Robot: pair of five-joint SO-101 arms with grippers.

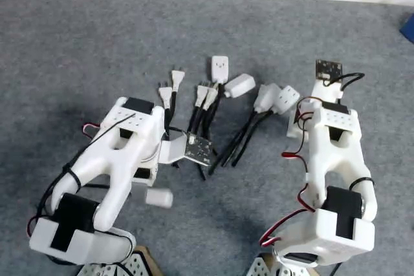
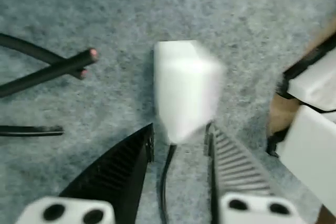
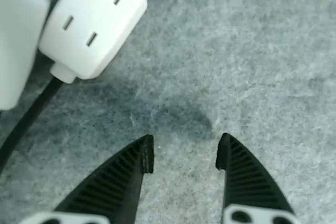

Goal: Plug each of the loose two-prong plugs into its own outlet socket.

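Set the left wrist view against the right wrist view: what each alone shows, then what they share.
Left wrist only: a blurred white block with its end between the left gripper's tips, and cut black cable ends. Right wrist only: a white outlet socket with four slots on a black cable, and the right gripper open over grey carpet. Both: that carpet and black ribbed fingers.

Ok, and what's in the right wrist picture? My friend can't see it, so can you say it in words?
The right gripper holds nothing, its two black ridged fingers open over grey carpet. Beyond them lies a white outlet socket with four slots and a black cord, beside another white block.
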